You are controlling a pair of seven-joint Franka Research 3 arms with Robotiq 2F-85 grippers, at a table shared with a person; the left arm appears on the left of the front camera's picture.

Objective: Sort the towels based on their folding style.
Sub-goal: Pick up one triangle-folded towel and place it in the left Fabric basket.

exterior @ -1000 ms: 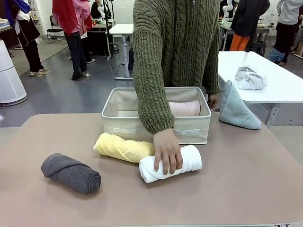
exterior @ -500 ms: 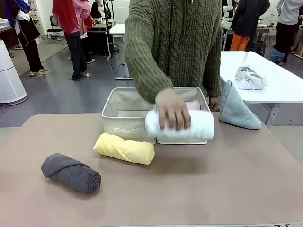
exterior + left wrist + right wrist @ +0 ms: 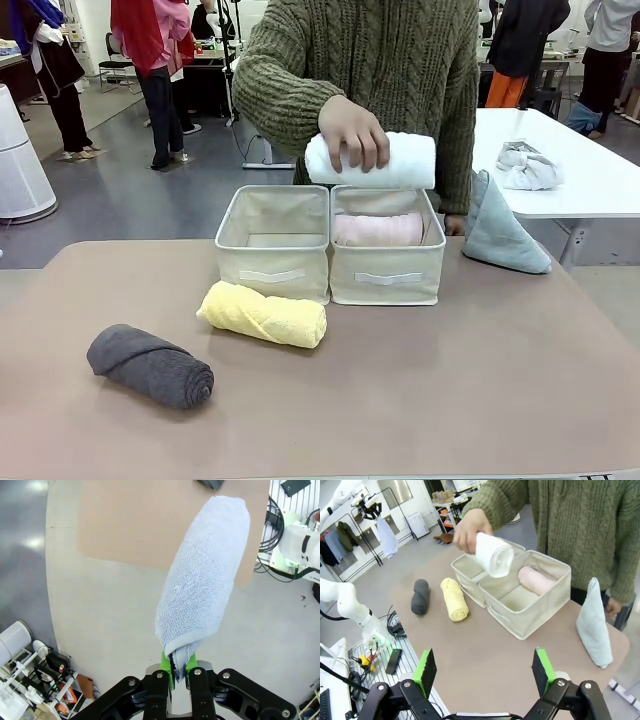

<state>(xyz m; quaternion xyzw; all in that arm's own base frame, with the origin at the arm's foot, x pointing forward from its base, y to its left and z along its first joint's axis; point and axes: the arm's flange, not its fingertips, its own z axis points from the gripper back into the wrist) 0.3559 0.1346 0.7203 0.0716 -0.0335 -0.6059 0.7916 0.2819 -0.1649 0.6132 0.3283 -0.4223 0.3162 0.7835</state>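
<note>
Above the bins (image 3: 272, 275) now, higher up: white towel (image 3: 405, 160)

The person (image 3: 400, 80) wears an olive cable-knit sweater (image 3: 580, 525); the robot's black jaws carry green pads (image 3: 426, 666).

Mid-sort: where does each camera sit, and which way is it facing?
Front view: fixed on the robot's side, facing across the table at the person, whose hand holds the white towel above the bins.
Left wrist view: looks down along the left gripper, shut on the light blue towel, past the table's edge to the floor.
Right wrist view: looks over the open right gripper, across the table at the bins and the person.
Front and right wrist share: bins, white towel, yellow towel, dark grey towel.
</note>
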